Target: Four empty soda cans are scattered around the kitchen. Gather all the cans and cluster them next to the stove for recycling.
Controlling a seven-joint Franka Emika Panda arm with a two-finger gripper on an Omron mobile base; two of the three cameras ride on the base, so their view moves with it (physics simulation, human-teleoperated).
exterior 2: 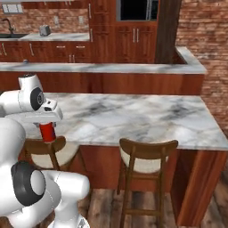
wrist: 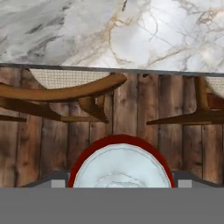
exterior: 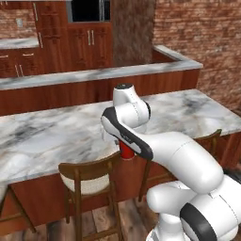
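Note:
A red soda can [exterior: 126,151] with a silver top hangs under my hand, at the front edge of the marble island counter [exterior: 47,136]. My gripper [exterior 2: 49,121] is shut on this can [exterior 2: 47,132], one finger on each side. In the hand view the can's silver top and red rim [wrist: 120,168] sit between my fingertips [wrist: 57,183], with wooden floor and chair backs below it and the counter's edge beyond. The can is off the counter, in the air above the chairs. The stove is out of view.
Wooden chairs [exterior: 89,172] [exterior 2: 147,151] stand tucked under the island's front edge. A raised counter ledge [exterior 2: 111,67] runs behind the island. A brick wall [exterior 2: 205,31] closes the right side. Far cabinets hold a sink [exterior 2: 6,31] and a toaster [exterior 2: 44,30].

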